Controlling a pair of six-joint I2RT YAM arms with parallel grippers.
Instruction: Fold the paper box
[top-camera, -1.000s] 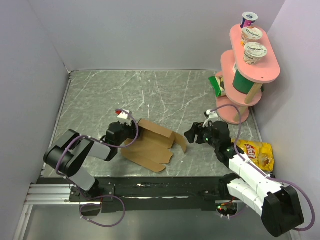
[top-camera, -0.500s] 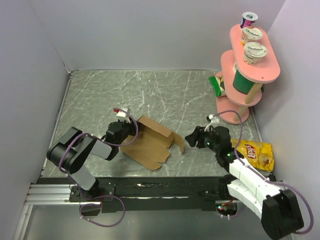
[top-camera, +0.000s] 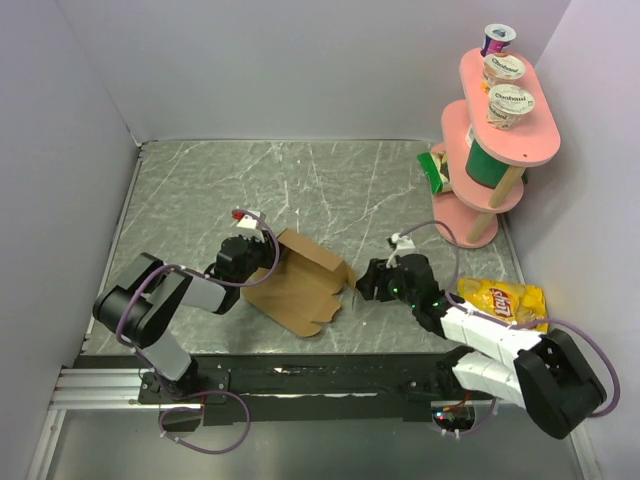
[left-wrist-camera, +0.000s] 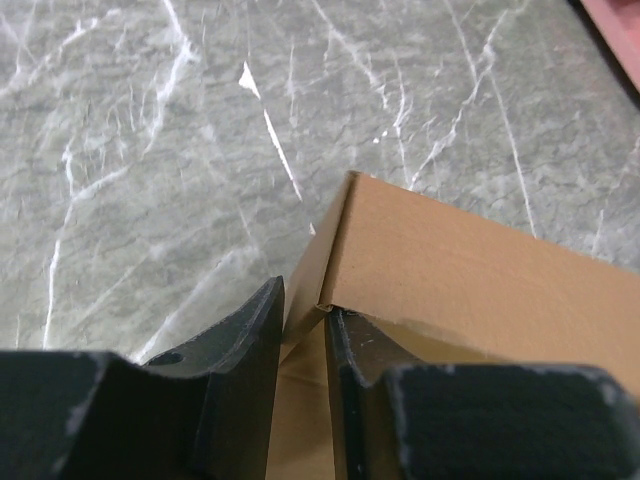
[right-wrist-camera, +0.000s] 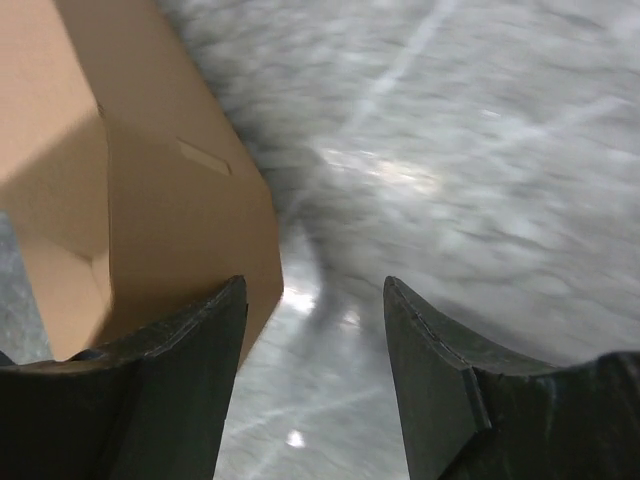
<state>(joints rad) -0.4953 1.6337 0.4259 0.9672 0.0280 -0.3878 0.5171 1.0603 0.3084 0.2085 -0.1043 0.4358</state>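
Observation:
The paper box (top-camera: 300, 285) is a plain brown die-cut cardboard piece lying part-folded near the middle front of the table, one wall raised along its far edge. My left gripper (top-camera: 268, 252) is shut on the box's far left corner; in the left wrist view the thin cardboard wall (left-wrist-camera: 430, 260) sits pinched between the two black fingers (left-wrist-camera: 250, 340). My right gripper (top-camera: 362, 282) is open and empty, low at the box's right end; in the right wrist view a brown flap (right-wrist-camera: 150, 190) lies beside its left finger, with bare table between the jaws.
A pink three-tier stand (top-camera: 495, 130) with yogurt cups and a green roll stands at the back right. A green packet (top-camera: 432, 170) leans at its foot. A yellow chip bag (top-camera: 510, 305) lies at the right, by the right arm. Grey walls enclose the marbled table (top-camera: 300, 180).
My right gripper has moved left and nearer, up to the box's right end. The box has stayed about where it was and its right flap stands closer in. The left gripper has just closed on the box.

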